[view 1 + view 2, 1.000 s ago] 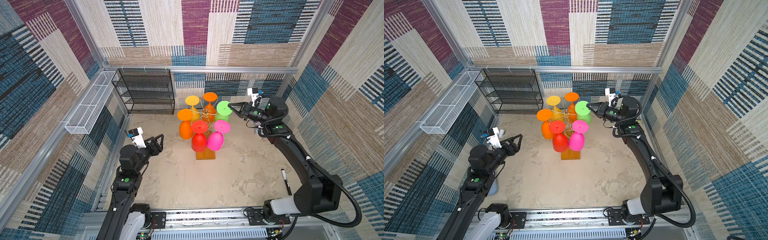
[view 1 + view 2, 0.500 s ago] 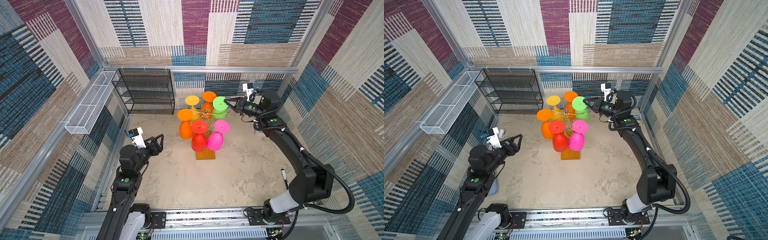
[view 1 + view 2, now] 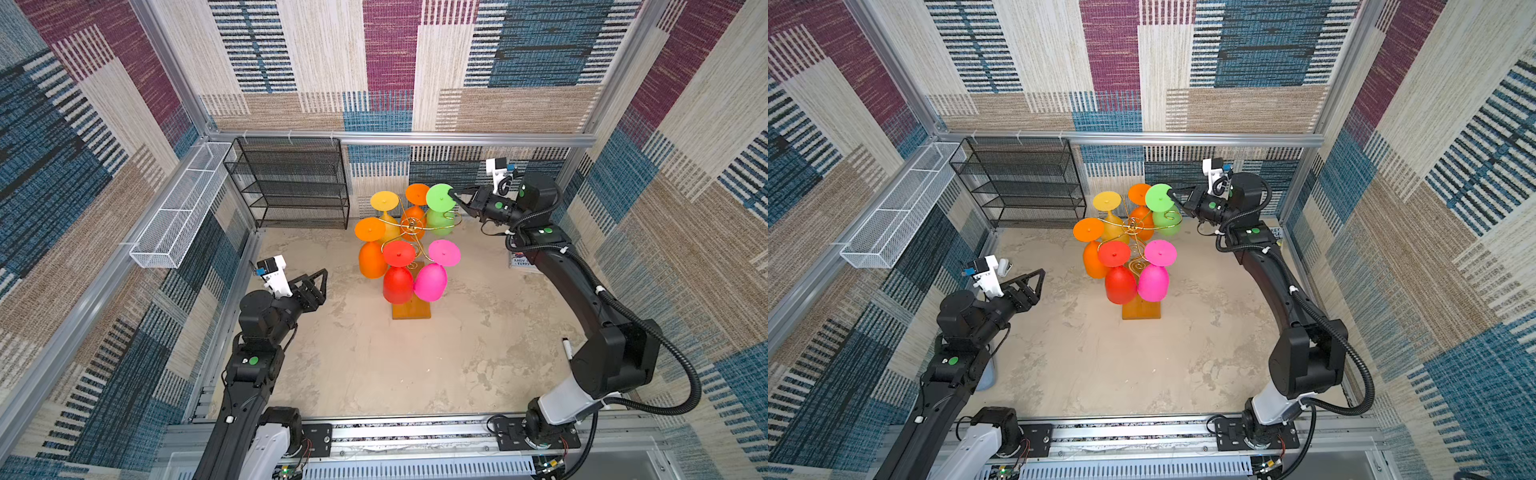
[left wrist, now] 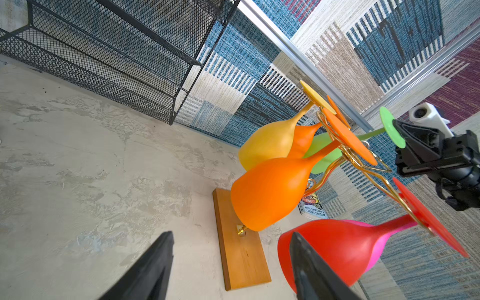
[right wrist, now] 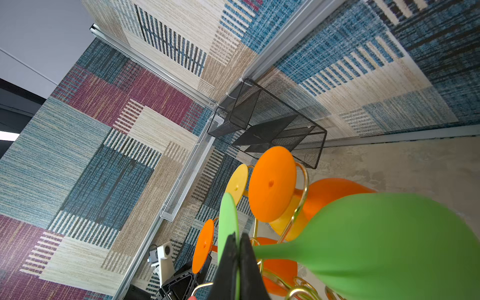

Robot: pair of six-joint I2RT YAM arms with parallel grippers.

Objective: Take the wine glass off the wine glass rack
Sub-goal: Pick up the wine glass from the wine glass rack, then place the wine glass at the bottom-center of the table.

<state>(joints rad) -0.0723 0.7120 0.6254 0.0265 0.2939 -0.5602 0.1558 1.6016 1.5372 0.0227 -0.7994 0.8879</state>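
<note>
The wine glass rack (image 3: 411, 309) is a gold wire stand on an orange-brown wooden base, mid-floor in both top views, base also (image 3: 1141, 309). Several coloured glasses hang on it upside down. My right gripper (image 3: 453, 195) is shut on the rim of the green wine glass's (image 3: 439, 198) round foot, at the rack's back right. The same grip shows in the right wrist view, gripper (image 5: 237, 239), green bowl (image 5: 389, 241) beside the gold arms. My left gripper (image 3: 320, 276) hangs open and empty to the rack's left, (image 4: 231, 233) facing the red glass (image 4: 337, 246).
A black mesh shelf unit (image 3: 291, 183) stands against the back wall. A white wire basket (image 3: 178, 208) hangs on the left rail. A marker pen (image 3: 566, 347) lies by the right arm, and a printed card (image 3: 519, 259) lies at the right wall.
My right gripper has moved mostly level toward the back wall, carrying the green glass's foot backward. The left arm has not moved.
</note>
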